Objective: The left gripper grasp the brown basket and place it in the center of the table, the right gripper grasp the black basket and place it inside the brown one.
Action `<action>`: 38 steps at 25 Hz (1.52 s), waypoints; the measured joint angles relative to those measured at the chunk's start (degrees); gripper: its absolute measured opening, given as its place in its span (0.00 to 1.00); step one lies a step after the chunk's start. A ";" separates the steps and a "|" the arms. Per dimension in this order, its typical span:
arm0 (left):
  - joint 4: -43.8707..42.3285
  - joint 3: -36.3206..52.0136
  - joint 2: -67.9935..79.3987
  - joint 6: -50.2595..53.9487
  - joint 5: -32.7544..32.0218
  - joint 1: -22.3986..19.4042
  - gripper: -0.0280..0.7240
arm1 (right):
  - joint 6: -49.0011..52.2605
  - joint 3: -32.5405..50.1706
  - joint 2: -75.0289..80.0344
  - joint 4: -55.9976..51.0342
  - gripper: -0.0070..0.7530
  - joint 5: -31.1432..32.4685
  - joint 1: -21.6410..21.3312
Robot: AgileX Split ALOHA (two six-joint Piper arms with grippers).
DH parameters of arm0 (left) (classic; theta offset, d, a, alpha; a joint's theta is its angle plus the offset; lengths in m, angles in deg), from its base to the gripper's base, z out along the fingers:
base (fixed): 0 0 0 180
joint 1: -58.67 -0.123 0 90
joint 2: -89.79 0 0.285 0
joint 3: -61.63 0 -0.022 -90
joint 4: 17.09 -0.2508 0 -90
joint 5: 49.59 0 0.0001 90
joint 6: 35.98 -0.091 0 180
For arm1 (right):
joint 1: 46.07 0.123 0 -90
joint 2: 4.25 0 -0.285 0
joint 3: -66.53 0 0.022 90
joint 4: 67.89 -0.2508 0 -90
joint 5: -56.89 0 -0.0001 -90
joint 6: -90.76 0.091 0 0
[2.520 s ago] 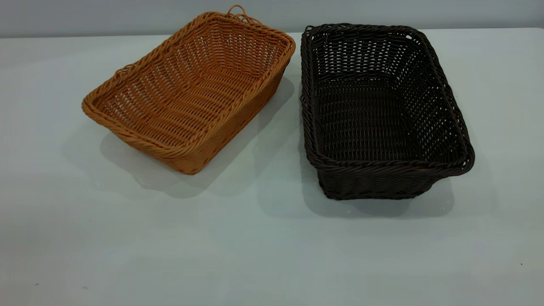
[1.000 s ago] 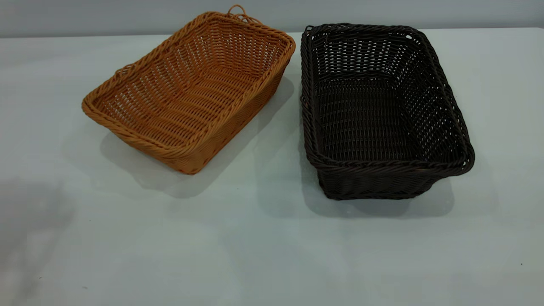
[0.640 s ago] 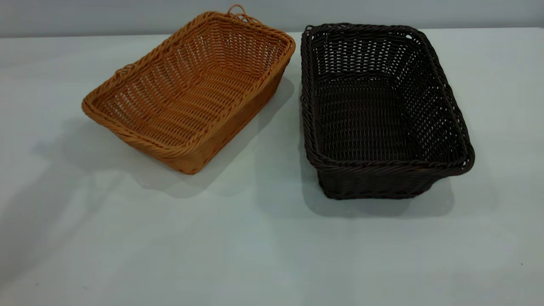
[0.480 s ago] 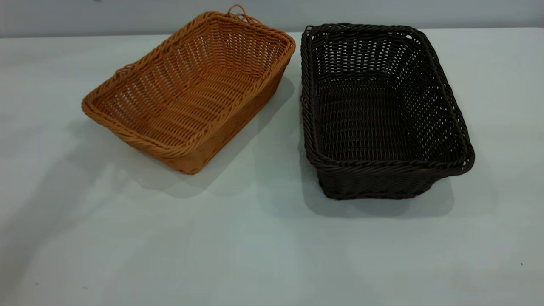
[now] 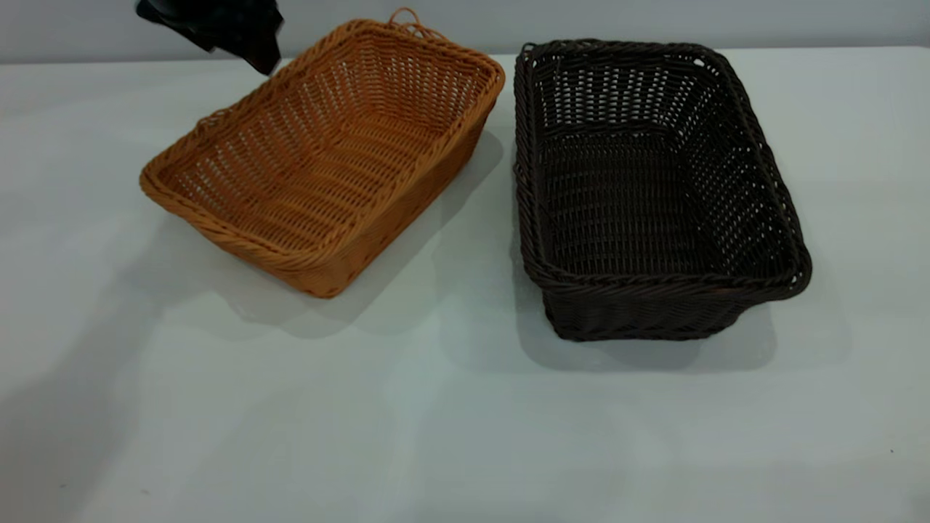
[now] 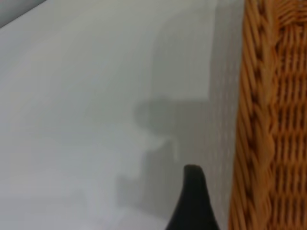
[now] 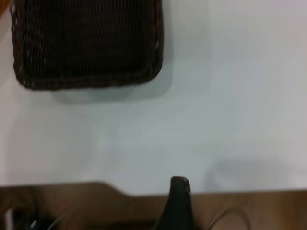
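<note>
The brown basket (image 5: 327,152) stands at an angle on the table (image 5: 436,421), left of centre. The black basket (image 5: 654,189) stands to its right, close by and not touching it. My left gripper (image 5: 247,43) hangs at the back left, just above and outside the brown basket's far left corner. In the left wrist view the braided rim (image 6: 259,120) runs right beside the gripper. My right gripper (image 7: 177,201) is out of the exterior view. It hovers over the table's edge, well away from the black basket (image 7: 86,43). Both baskets are empty.
In the right wrist view the table's edge (image 7: 240,190) runs beneath the gripper, with brown floor beyond it. A pale wall (image 5: 654,22) closes the back. Bare tabletop lies in front of both baskets.
My left arm has come into the exterior view at the back left, near the brown basket's far corner. Its shadow has shifted over the table's left side. Neither basket has moved.
</note>
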 joint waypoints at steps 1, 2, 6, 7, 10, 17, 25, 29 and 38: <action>0.00 -1.23 1.46 0.00 0.07 0.11 0.74 | -0.40 0.00 2.38 -0.91 0.79 -0.43 0.00; 0.00 -2.11 2.85 0.00 0.07 0.23 0.74 | -0.73 0.00 4.76 -1.92 0.79 -0.81 0.00; 0.19 -5.35 7.69 0.00 0.13 1.07 0.74 | -3.22 0.00 13.44 -7.25 0.79 -1.81 0.00; 0.24 -5.93 8.69 0.00 0.13 1.16 0.74 | -3.96 0.00 15.76 -8.77 0.79 -1.98 0.00; 0.42 -6.90 10.72 0.00 0.24 1.47 0.70 | -7.75 0.00 21.99 -15.07 0.79 -2.57 0.00; 0.28 -7.29 11.65 -0.29 0.63 1.42 0.29 | -17.68 -0.11 36.04 -33.13 0.77 -4.47 0.00; 1.85 -7.40 6.83 0.11 -1.16 0.98 0.15 | -21.34 -0.55 52.72 -47.44 0.76 -11.24 4.41; 1.37 -7.40 1.66 0.00 -0.71 -0.29 0.15 | -23.34 -0.66 60.48 -59.77 0.76 -18.99 8.70; 1.17 -7.40 -2.27 0.00 -0.64 -1.03 0.15 | -39.09 -1.33 74.52 -89.60 0.76 -27.97 9.72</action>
